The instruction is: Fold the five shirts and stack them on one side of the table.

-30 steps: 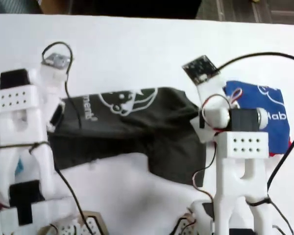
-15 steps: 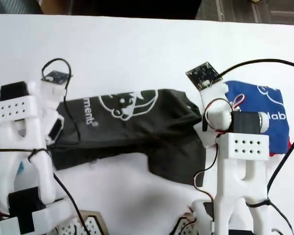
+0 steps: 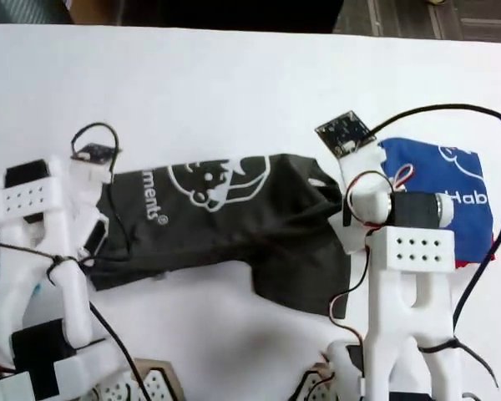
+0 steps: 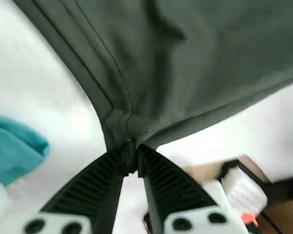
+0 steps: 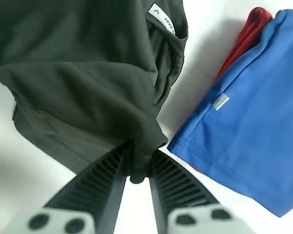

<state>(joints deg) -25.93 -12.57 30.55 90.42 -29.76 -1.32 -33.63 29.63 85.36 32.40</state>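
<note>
Stretching between my left gripper (image 4: 132,157) and right gripper (image 5: 139,168), both clamped on it, the dark grey shirt (image 3: 259,221) lies rumpled. White print (image 3: 213,180) crosses it, neck tag (image 5: 162,16) showing.

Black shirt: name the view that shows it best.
High view: the whole black shirt lies spread across the table. The left wrist view shows one edge pinched in the left claw; the right wrist view shows its collar end bunched in the right claw.

Black shirt (image 3: 234,217) stretched mid-table; blue shirt (image 3: 451,188) folded beside.
</note>
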